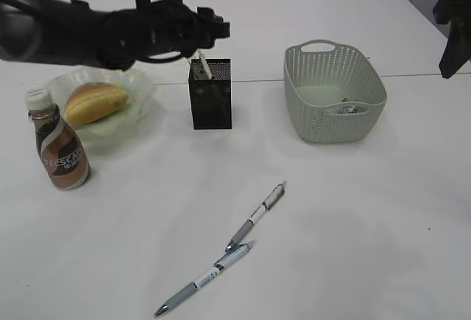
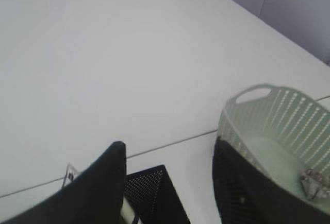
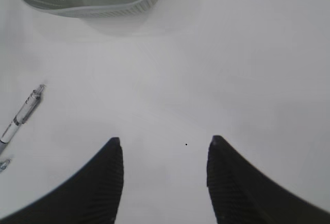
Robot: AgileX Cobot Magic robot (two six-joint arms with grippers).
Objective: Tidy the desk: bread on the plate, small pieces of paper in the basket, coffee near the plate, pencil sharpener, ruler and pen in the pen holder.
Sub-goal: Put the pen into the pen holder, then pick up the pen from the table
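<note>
**Desk tidying: two pens remain on the surface**

The left gripper [image 2: 167, 183] is positioned above the pen holder [image 1: 211, 93], which stands upright between the plate [image 1: 140, 107] and the basket [image 1: 335, 103]. In the left wrist view the jaws are seen parted, with nothing between them; the mesh rim of the pen holder lies directly below the gap. A pale, slim item [image 1: 202, 66] projects from the top of the holder; whether it is the ruler cannot be told.

The bread [image 1: 96, 102] is seated on the plate, and the coffee [image 1: 60, 151] stands upright just beside the plate, on its near side. Crumpled paper pieces [image 1: 347, 107] lie inside the basket. The pencil sharpener is not identified in any view.

Two pens rest on the surface [image 1: 353, 224], well apart from the holder and nearer the camera. The upper pen [image 1: 257, 215] and the lower pen [image 1: 206, 279] both lie on a diagonal, their long axes running from lower left to upper right, and their ends almost meet.

The right gripper [image 3: 165, 183] is held open and empty above bare surface. In its wrist view the upper pen appears to the left of the jaws and ahead of them. The left arm is judged the nearer one for the next pick; the jaws would need to be turned across the diagonal axis of the pen.
</note>
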